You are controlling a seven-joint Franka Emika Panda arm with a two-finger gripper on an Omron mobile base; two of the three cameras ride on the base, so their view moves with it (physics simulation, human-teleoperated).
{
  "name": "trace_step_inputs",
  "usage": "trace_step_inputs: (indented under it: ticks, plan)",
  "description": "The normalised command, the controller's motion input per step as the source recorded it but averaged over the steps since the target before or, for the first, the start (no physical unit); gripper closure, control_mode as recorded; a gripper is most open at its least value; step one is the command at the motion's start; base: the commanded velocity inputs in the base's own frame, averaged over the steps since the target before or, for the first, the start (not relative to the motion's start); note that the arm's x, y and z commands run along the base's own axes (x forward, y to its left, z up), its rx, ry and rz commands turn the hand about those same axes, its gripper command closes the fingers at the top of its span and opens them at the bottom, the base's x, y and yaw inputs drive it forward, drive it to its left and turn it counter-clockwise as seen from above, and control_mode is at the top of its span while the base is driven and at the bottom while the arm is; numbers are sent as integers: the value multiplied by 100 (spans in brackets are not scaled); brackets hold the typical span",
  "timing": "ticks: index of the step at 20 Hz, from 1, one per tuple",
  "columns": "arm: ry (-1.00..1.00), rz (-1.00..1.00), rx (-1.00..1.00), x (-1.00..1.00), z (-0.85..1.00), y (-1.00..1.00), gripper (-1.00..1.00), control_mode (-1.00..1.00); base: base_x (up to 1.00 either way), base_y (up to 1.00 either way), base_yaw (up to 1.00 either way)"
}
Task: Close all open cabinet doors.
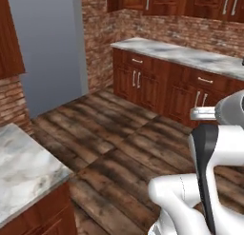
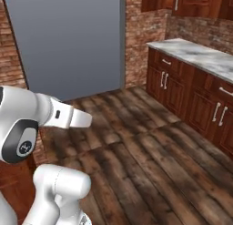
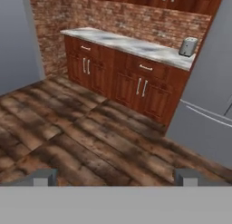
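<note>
we see our end effector [image 3: 116, 177] with its fingers spread wide apart, holding nothing, over the wooden floor [image 3: 81, 141]. the cabinet doors [image 1: 190, 2] hang at one o'clock, high above the marble table [image 1: 186, 55]. a toaster [image 3: 188, 46] stands on that table.

Left and right base views: behind the arm, looking forward and down across the wooden floor [image 1: 119, 148] toward the marble counter [image 1: 190, 55] over the base cabinets [image 2: 191, 96]. Hand view: angled down at the same floor, counter and cabinets, somewhat farther back.
</note>
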Motion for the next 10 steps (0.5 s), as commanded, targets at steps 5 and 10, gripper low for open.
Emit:
trace_step_inputs:
  ticks: [5, 10]
  plan:
    - [0, 0, 0, 0, 0, 0, -100, 100, 74, -47, -21]
    - [0, 0, 0, 0, 0, 0, -100, 100, 92, -20, -27]
